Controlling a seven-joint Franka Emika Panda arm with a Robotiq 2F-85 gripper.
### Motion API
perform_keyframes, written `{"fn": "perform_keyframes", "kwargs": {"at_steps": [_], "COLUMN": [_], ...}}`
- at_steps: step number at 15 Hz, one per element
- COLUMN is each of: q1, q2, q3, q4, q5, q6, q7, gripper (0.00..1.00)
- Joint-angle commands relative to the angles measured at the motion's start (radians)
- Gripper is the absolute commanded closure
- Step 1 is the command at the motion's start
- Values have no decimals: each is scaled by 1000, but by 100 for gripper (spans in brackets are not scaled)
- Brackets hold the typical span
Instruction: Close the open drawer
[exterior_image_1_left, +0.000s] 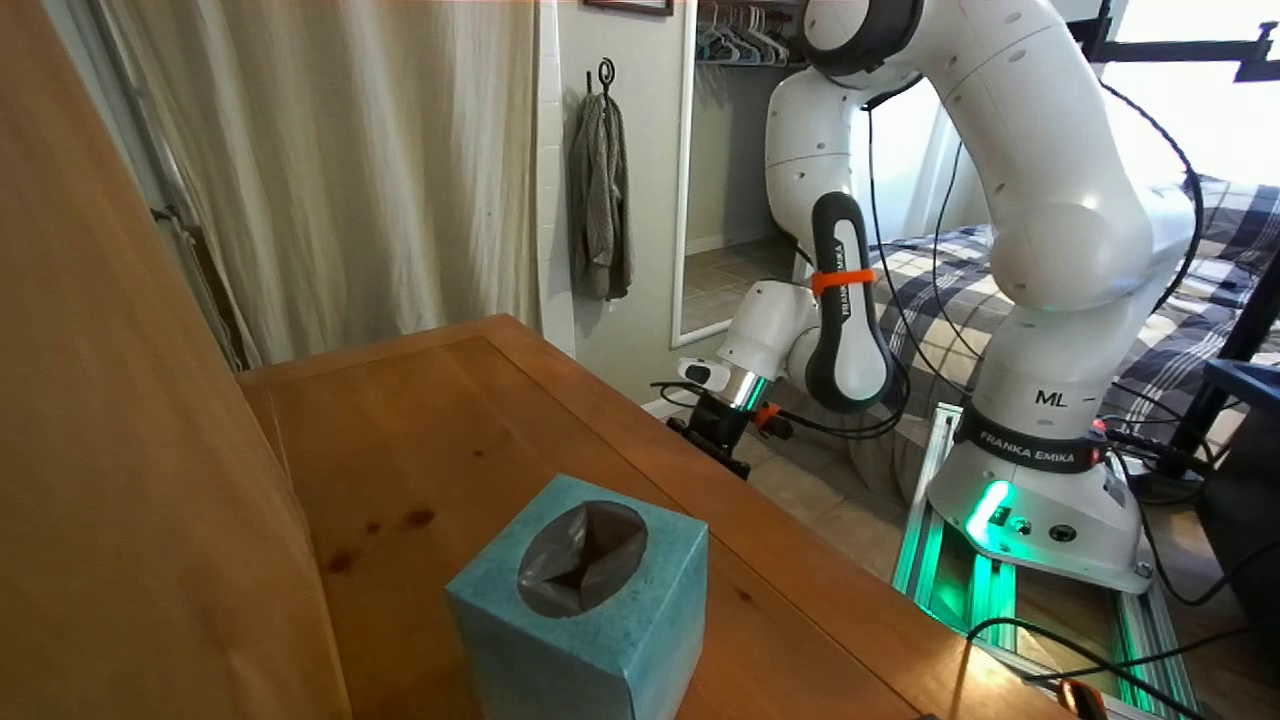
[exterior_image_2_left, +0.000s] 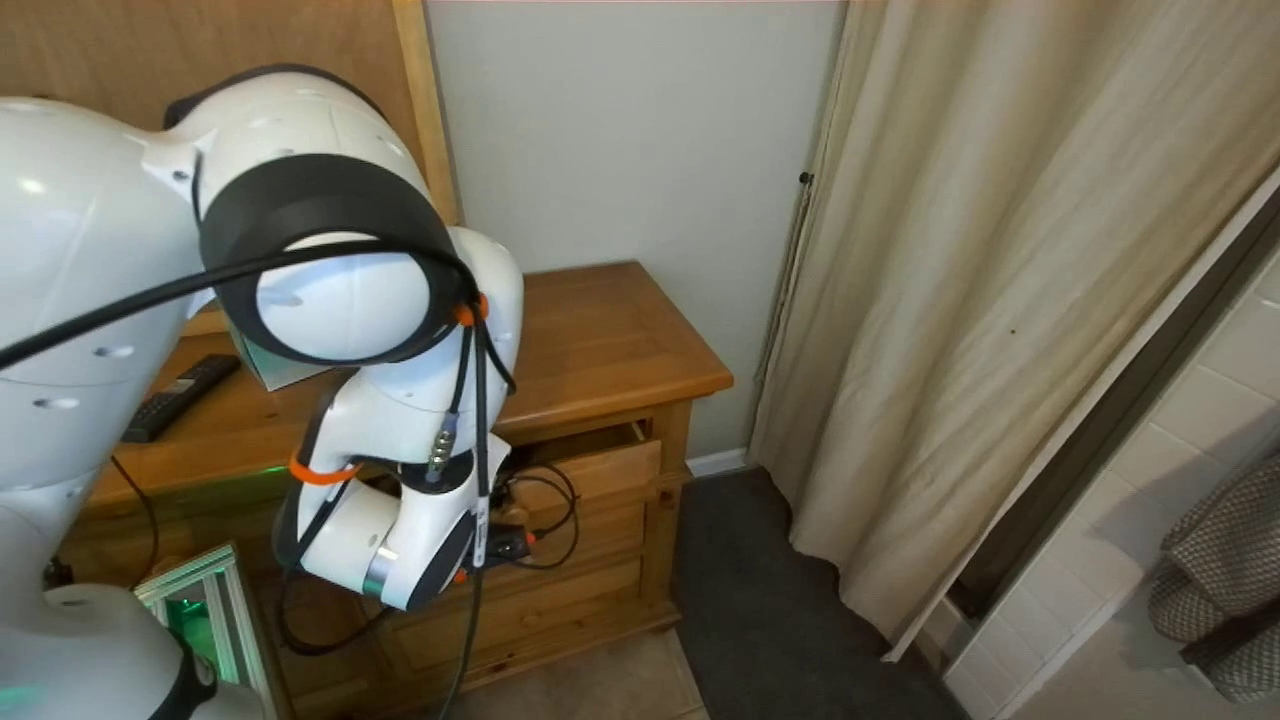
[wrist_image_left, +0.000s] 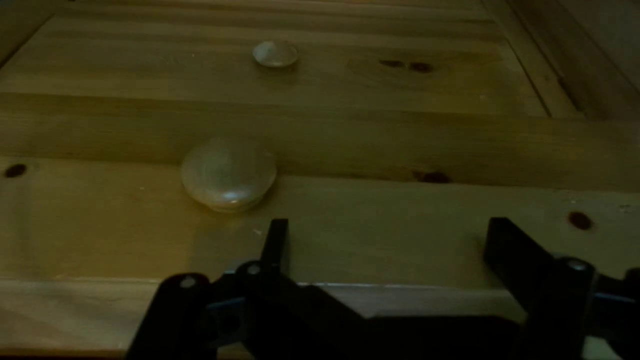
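1. an orange-brown wooden bench (exterior_image_2_left: 630, 330) with drawers is shown in both exterior views, a blue-green cardboard tissue box (exterior_image_1_left: 565, 635) set on its top.
2. the pale-brown wooden drawer (exterior_image_2_left: 610, 472) to be closed is seen just under the bench top, at the end nearest the long beige curtain (exterior_image_2_left: 950, 300); a dark gap is shown behind its front. much of it is hidden by the white robot arm (exterior_image_2_left: 340, 310).
3. the black two-fingered end effector (wrist_image_left: 388, 230) is seen at the drawer front with its fingers spread wide. nothing is gripped; whether the wood is touched cannot be told.
4. the round, pale wooden knob (wrist_image_left: 229, 175) is seen outside the spread, just off one fingertip. no grasp of it is judged to be needed.
5. the step in hand is judged to be the push. contact is best made square to the front, near its middle, so that the drawer is not twisted in its opening.
6. a firmer, blunter push would likely be given by narrowed fingers; if they are used wide, both tips should be landed together, clear of the knob.
7. straight inward force is called for, eased near the end. the looped black cables (exterior_image_2_left: 576, 505) by the drawer should be kept out of the closing gap.
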Motion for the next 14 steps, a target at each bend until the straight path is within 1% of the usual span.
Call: {"fn": "perform_keyframes", "kwargs": {"at_steps": [1,3,6,9,11,14], "q1": [52,79,133,158,172,204], "q2": [82,114,155,176,136,15], "q3": [14,19,6,-13,-46,-132], "q4": [113,164,235,275,271,235], "q5": [-85,-99,-120,-133,-126,-76], "q6": [40,52,66,58,4,-60], "q7": [114,160,226,261,286,290], "gripper": [0,0,0,0,0,0]}}
